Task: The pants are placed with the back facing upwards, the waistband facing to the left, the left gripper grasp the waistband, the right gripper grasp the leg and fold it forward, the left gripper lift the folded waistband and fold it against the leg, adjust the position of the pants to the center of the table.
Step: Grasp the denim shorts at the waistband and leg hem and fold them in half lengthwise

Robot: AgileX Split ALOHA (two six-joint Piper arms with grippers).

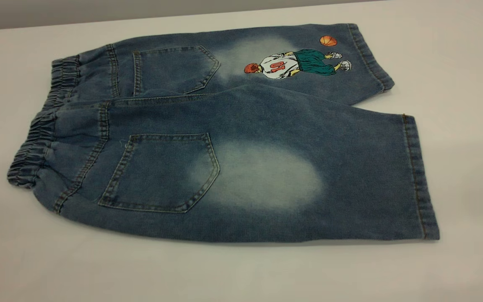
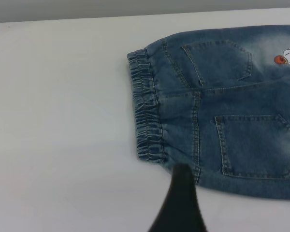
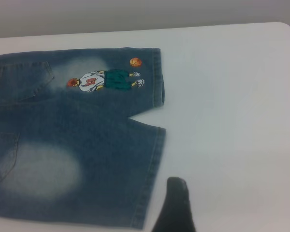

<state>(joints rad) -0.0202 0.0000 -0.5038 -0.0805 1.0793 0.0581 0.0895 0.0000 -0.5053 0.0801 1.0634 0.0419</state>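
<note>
The pants (image 1: pixel 233 138) lie flat on the white table (image 1: pixel 459 75), back pockets up. The ruffled waistband (image 1: pixel 40 138) points left and the leg hems (image 1: pixel 419 176) point right. A basketball-player print (image 1: pixel 296 65) marks the far leg. Neither gripper shows in the exterior view. In the left wrist view my left gripper (image 2: pixel 230 193) shows one black finger (image 2: pixel 180 198) by the near corner of the waistband (image 2: pixel 145 111), with nothing held. In the right wrist view my right gripper (image 3: pixel 208 195) shows one finger (image 3: pixel 176 203) over bare table beside the near leg's hem (image 3: pixel 152 174), also holding nothing.
White tabletop runs all round the pants, widest to the right (image 3: pixel 232 96) and along the front (image 1: pixel 224 272). The table's back edge (image 1: pixel 99 21) meets a grey wall close behind the far leg.
</note>
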